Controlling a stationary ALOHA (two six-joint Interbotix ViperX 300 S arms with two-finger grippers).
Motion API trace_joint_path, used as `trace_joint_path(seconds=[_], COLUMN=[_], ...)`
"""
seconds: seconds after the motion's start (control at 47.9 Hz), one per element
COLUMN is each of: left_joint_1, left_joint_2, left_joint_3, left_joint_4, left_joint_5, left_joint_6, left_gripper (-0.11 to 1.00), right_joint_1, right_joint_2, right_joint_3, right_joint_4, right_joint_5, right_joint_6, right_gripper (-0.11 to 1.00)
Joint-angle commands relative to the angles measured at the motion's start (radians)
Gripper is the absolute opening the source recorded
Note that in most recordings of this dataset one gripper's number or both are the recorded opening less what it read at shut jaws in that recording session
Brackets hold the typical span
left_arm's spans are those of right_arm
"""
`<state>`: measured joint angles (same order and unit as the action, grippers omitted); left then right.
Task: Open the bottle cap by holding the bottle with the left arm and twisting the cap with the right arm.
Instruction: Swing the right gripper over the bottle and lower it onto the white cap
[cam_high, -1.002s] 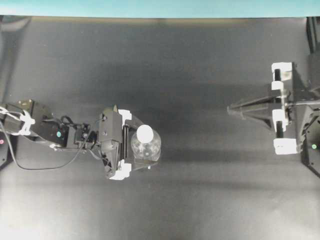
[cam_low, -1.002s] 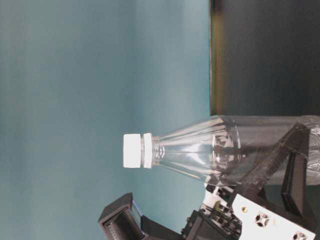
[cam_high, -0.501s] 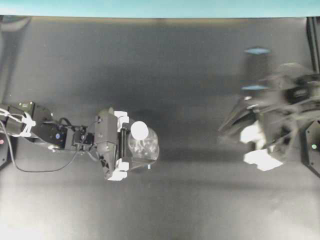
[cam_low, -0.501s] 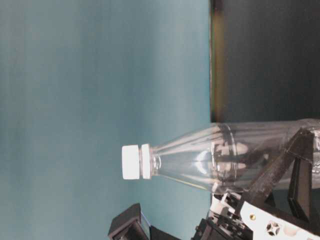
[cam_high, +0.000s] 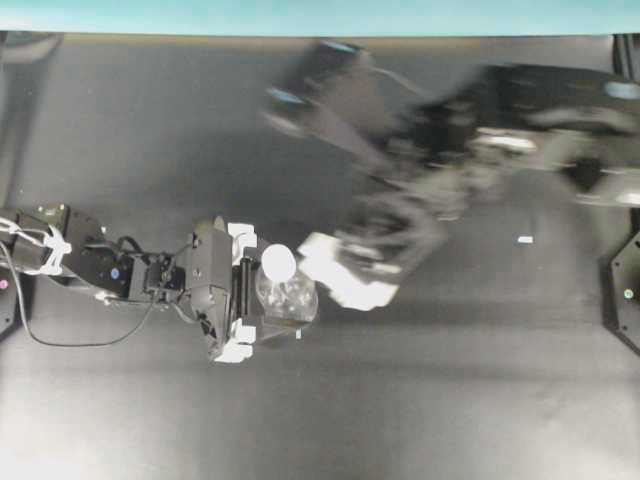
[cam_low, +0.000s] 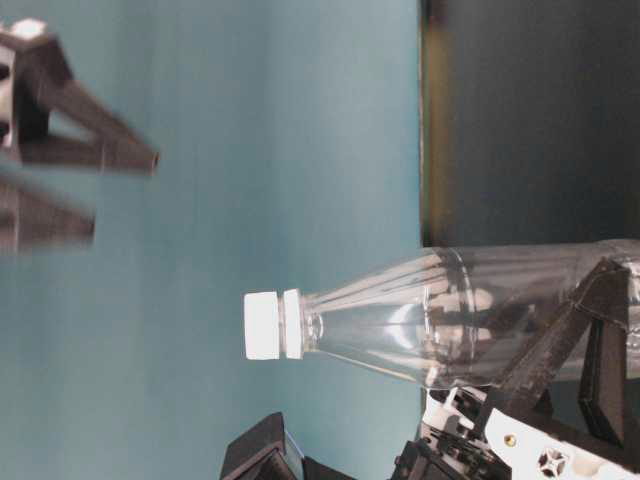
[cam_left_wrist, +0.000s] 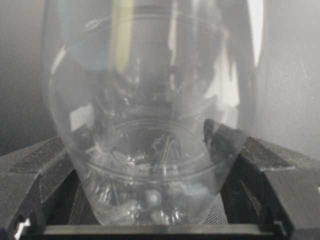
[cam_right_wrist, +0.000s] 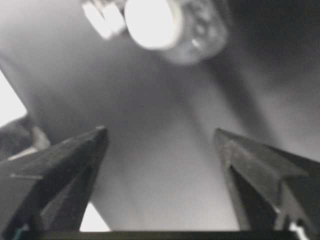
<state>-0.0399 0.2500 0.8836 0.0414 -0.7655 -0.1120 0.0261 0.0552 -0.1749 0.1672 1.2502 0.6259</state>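
A dark matte desk (cam_high: 150, 420) runs under a teal back wall (cam_low: 200, 150). Nearest the left wrist camera, the clear bottle (cam_left_wrist: 150, 125) stands upright between the black fingers (cam_left_wrist: 35, 175) of the left end effector (cam_high: 250, 305), which clamps its lower body on both sides; a second ago that end effector stood wider around the bottle, and it has since closed in and pushed the bottle slightly left. The white cap (cam_high: 278, 262) is still screwed on the neck. Farther out, the right arm (cam_high: 520, 110), parked at the right edge a second ago with its fingers together, has swung across the desk and shows as a blur. Its end effector (cam_right_wrist: 160, 150) now gapes wide and empty, hanging above the cap and just right of it, apart from it. A tiny white scrap (cam_high: 525, 239) lies on the desk well to the right
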Motion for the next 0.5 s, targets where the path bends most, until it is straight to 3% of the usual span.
trace_joint_path(seconds=[0.0,0.209,0.48], left_joint_1=[-0.003,-0.003,-0.003], left_joint_2=[0.005,0.008,0.015], left_joint_3=[-0.006,-0.008,-0.009], left_joint_4=[0.005,0.005,0.005], left_joint_5=[0.002,0.002,0.002], left_joint_6=[0.000,0.000,0.000], left_gripper=[0.82,0.82,0.82], right_joint_1=[-0.008,-0.003,0.008], right_joint_2=[0.057,0.166,0.236], right_joint_3=[-0.097,-0.212,-0.250], right_joint_4=[0.002,0.003,0.005], right_joint_5=[0.017,0.100,0.141], right_joint_6=[0.092,0.181,0.186], right_gripper=[0.81,0.81,0.81])
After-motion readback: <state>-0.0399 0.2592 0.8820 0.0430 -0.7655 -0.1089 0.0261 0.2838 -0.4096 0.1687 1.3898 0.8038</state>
